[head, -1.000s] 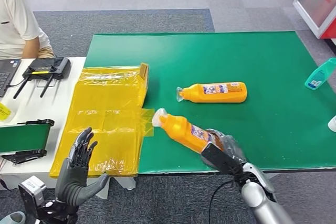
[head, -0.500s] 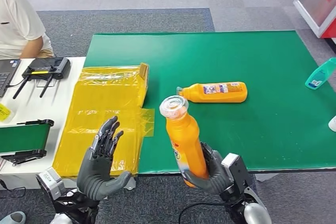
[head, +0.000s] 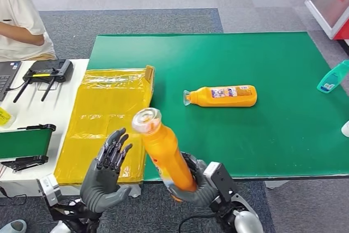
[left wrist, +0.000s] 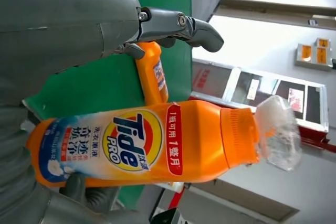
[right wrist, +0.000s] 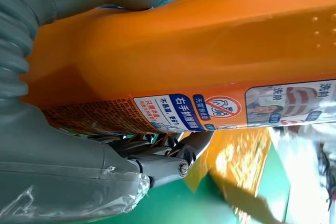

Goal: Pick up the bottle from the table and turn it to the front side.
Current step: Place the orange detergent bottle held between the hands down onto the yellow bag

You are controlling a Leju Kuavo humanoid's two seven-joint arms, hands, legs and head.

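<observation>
My right hand (head: pixel 197 181) grips the base of an orange Tide bottle (head: pixel 162 151) with a clear-wrapped cap, lifted off the table and leaning toward my left. The left wrist view faces the bottle's front label (left wrist: pixel 133 142); the right wrist view looks at its back label (right wrist: pixel 206 111), with my right hand's fingers (right wrist: pixel 166 153) wrapped around it. My left hand (head: pixel 104 175) is open, fingers spread, palm toward the bottle, a short gap from it. A second orange bottle (head: pixel 224 96) lies on its side on the green mat (head: pixel 255 64), its cap toward my left.
A flat cardboard piece covered in yellow tape lies over the mat's left edge. A router (head: pixel 48 71) and a small green conveyor (head: pixel 24 143) sit on the white table at the left, where a person (head: pixel 18 23) sits. A teal bottle (head: pixel 332 77) lies at the mat's right edge.
My right hand has lifted the bottle off the mat, stood it up and carried it left toward my left hand, which rose and moved inward.
</observation>
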